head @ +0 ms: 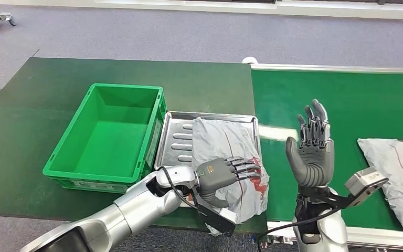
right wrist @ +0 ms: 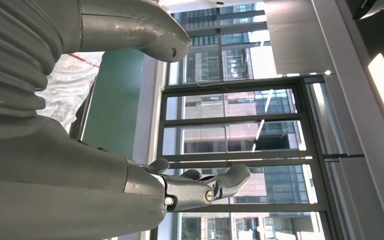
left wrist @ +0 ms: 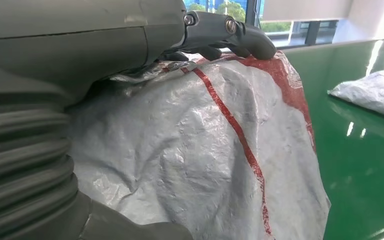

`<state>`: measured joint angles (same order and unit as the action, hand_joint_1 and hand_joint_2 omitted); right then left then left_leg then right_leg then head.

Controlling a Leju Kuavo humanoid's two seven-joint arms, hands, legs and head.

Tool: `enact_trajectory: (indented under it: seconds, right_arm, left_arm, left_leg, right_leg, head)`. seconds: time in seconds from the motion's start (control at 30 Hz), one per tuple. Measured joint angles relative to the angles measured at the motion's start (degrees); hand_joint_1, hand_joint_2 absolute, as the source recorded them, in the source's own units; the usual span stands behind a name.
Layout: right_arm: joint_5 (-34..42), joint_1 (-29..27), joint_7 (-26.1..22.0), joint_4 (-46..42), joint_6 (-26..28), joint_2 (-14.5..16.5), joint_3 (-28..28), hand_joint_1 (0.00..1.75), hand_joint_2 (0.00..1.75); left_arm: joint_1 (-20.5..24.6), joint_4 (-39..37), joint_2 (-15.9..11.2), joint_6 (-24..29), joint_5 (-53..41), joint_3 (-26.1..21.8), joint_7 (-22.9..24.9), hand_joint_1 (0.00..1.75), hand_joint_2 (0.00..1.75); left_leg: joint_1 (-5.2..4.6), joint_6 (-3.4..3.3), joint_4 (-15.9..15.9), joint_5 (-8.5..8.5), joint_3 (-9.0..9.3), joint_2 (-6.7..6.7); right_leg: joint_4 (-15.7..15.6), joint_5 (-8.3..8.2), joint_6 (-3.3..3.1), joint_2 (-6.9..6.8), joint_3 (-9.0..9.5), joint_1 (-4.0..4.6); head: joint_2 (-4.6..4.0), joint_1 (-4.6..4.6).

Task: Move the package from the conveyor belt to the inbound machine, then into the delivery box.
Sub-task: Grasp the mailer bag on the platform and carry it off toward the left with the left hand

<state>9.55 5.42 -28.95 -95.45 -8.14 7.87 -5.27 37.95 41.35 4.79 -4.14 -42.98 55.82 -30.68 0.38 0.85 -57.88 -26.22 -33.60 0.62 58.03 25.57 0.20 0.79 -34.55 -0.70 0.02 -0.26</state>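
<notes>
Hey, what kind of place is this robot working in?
Probably a parcel-sorting or logistics test area: a green conveyor belt carrying a grey package, a metal tray holding another grey mail bag, and a green plastic crate beside it.

The left hand [head: 224, 172] reaches across, palm down, its fingers [head: 245, 168] laid flat over what it grips (thumb beneath). The right hand [head: 311, 149] stands upright, fingers [head: 313, 123] apart, holding nothing.

Grey carpeted floor [head: 189, 37], green-topped table [head: 26, 121], tall windows [right wrist: 240, 130] facing city buildings.
</notes>
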Motion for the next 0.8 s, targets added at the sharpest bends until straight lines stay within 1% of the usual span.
enact_trajectory:
  seconds: [0.03,0.17,0.4,0.7,0.8]
  right_arm:
    - [0.03,0.0,0.04,0.0,-0.07,0.03,0.0,0.0,1.75]
    - [0.08,0.09,0.3,0.04,-0.4,0.41,0.0,0.0,1.75]
    - [0.07,0.98,0.72,0.25,-0.5,1.12,0.0,0.0,1.75]
    - [0.07,0.99,0.6,0.26,-0.59,1.43,0.0,0.0,1.75]
    - [0.07,1.0,0.58,0.26,-0.58,1.44,0.0,0.0,1.75]
  left_arm:
    - [0.02,-0.48,0.24,-0.79,-0.08,0.0,-0.78,0.0,1.75]
    - [0.27,-2.98,1.38,-4.04,-0.75,0.33,-3.9,1.75,1.75]
    - [1.33,-6.07,3.61,-3.97,-1.69,1.58,-3.63,1.75,1.75]
    - [3.25,-8.55,5.34,0.59,-3.35,1.64,-1.11,1.75,1.75]
    - [3.66,-8.87,5.69,1.21,-3.72,1.63,-0.63,1.75,1.75]
  left_leg:
    - [0.0,0.0,0.0,0.0,0.0,0.0]
    - [0.0,0.0,0.0,0.0,0.01,0.0]
    - [0.0,-0.01,0.0,0.01,0.02,0.06]
    - [0.0,0.0,0.0,0.02,0.05,0.06]
    - [0.0,0.02,0.0,0.03,0.06,0.06]
  right_leg:
    - [0.0,0.0,0.0,0.0,0.0,0.0]
    - [0.0,0.0,0.0,0.0,0.01,0.0]
    - [0.0,0.0,0.0,-0.11,0.07,-0.01]
    - [0.0,-0.01,0.0,-0.11,0.08,0.0]
    - [0.0,-0.01,-0.01,-0.11,0.07,0.01]
  head:
    - [0.0,0.01]
    - [0.0,0.01]
    - [0.0,0.0]
    - [0.0,0.01]
    - [0.0,0.01]
